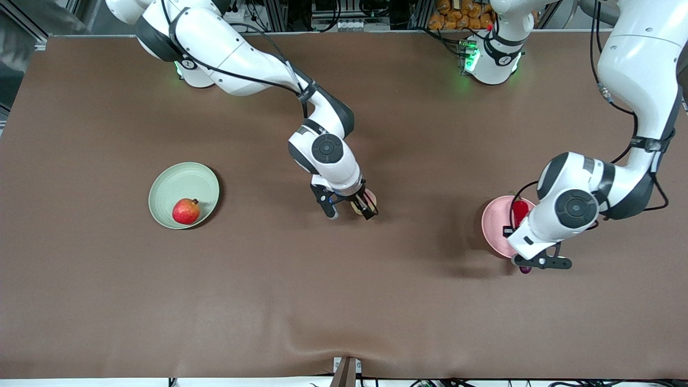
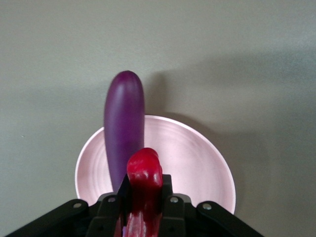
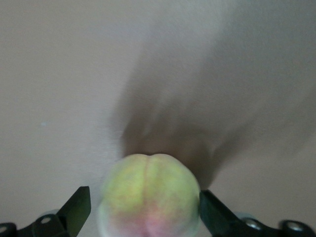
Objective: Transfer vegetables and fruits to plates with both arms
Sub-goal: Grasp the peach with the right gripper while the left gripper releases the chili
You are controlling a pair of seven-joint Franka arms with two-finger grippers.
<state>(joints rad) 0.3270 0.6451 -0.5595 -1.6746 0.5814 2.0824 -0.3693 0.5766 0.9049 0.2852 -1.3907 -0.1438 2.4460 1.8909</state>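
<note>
My left gripper point(image 2: 144, 200) hangs over the pale pink plate point(image 1: 494, 226), shut on the red chili pepper point(image 2: 144, 173), whose end sticks out past the jaws. The purple eggplant point(image 2: 123, 133) lies across this plate point(image 2: 197, 163), one end reaching out over the rim. In the front view the wrist hides the left fingers. My right gripper point(image 1: 352, 213) is low at the middle of the table and open, one finger on each side of the yellowish-pink peach point(image 3: 150, 195). The red pomegranate point(image 1: 186, 210) lies in the pale green plate point(image 1: 177, 180).
The brown table mat point(image 1: 344, 301) runs bare from the plates to the edge nearest the front camera. The green plate lies toward the right arm's end, the pink plate toward the left arm's end. Both arm bases and cables stand along the edge farthest from the front camera.
</note>
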